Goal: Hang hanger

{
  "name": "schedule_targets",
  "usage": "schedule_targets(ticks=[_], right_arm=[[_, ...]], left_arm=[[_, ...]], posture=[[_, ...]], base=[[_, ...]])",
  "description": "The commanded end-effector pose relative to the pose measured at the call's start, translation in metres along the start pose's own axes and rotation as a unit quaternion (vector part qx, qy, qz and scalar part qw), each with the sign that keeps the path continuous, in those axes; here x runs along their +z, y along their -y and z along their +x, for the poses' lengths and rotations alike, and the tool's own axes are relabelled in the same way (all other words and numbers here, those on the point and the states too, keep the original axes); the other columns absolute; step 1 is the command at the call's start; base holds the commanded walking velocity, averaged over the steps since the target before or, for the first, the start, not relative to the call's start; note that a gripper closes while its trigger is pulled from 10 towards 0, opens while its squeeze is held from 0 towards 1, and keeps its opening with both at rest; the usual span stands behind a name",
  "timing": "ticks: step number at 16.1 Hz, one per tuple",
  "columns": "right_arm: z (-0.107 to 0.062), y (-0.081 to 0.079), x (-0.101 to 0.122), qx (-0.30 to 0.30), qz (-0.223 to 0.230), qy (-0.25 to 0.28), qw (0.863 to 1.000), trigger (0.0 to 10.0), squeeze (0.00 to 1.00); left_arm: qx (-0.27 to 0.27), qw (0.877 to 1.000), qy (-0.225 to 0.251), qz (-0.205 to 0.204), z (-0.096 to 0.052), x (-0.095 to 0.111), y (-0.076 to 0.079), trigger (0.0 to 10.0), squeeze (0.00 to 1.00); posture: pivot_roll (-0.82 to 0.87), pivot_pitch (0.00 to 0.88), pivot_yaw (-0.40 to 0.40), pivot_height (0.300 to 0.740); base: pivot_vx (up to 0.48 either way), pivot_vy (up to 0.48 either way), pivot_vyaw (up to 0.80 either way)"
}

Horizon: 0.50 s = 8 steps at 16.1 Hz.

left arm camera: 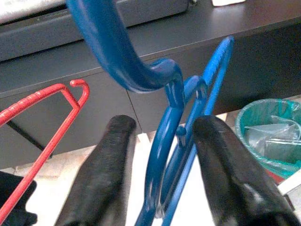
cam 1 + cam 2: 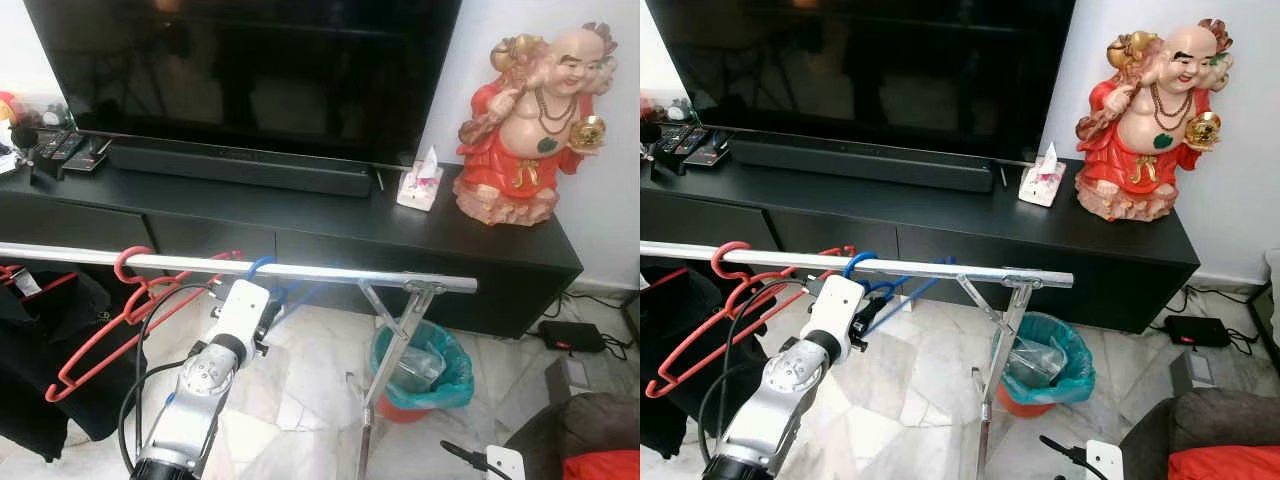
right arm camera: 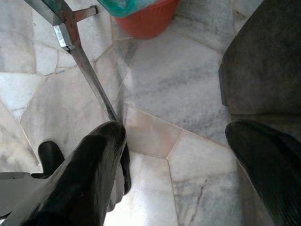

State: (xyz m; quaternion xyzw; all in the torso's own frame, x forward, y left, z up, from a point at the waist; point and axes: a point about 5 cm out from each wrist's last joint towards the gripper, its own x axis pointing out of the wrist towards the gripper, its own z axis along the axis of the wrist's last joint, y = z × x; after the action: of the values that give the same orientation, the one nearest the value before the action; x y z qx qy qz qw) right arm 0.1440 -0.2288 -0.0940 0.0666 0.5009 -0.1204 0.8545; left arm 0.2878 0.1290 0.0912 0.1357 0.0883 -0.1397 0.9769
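Note:
A blue hanger [image 2: 262,266] has its hook over the silver rail [image 2: 340,272], right of two red hangers [image 2: 128,305]. My left gripper [image 1: 164,123] is raised just below the rail at the blue hanger. Its fingers [image 1: 108,160] are open, and the blue hanger's neck [image 1: 162,155] stands between them, close to one pad. My right gripper [image 3: 174,136] hangs low over the marble floor with its fingers [image 3: 94,160] wide apart and nothing between them. Its white housing and black cable poke in at the bottom right.
The rack's slanted leg [image 2: 385,355] stands beside a bin with a teal liner [image 2: 425,370]. Behind is a black TV cabinet [image 2: 480,250] with a TV, soundbar, tissue box [image 2: 420,185] and red statue [image 2: 530,125]. Dark clothes [image 2: 40,340] hang at left.

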Motion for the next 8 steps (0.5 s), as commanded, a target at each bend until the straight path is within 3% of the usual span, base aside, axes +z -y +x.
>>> schedule_targets(ticks=[1, 4, 6, 8], right_arm=[[0.0, 0.001, 0.0, -0.001, -0.001, 0.0, 1.0, 10.0, 0.0], [0.0, 0.001, 0.0, -0.001, -0.002, 0.0, 1.0, 10.0, 0.0], [0.0, 0.001, 0.0, 0.0, -0.003, 0.0, 1.0, 10.0, 0.0], [0.0, 0.001, 0.001, 0.001, -0.006, -0.001, 1.0, 10.0, 0.0]], left_arm=[[-0.011, 1.0, 0.008, 0.0, -0.004, 0.004, 0.001, 10.0, 1.0], [-0.097, 0.995, 0.016, -0.005, -0.025, 0.009, 0.007, 10.0, 1.0], [-0.134, 0.991, 0.01, -0.011, -0.041, 0.009, -0.003, 10.0, 1.0], [-0.164, 0.985, 0.01, -0.042, -0.057, 0.008, -0.018, 10.0, 1.0]], posture=[[-0.03, 0.0, -0.056, 0.732], [-0.02, 0.0, -0.059, 0.732], [-0.01, 0.0, -0.064, 0.732], [0.0, 0.0, -0.066, 0.732]], base=[[0.0, 0.0, 0.0], [0.0, 0.0, 0.0], [0.0, 0.0, 0.0], [0.0, 0.0, 0.0]])
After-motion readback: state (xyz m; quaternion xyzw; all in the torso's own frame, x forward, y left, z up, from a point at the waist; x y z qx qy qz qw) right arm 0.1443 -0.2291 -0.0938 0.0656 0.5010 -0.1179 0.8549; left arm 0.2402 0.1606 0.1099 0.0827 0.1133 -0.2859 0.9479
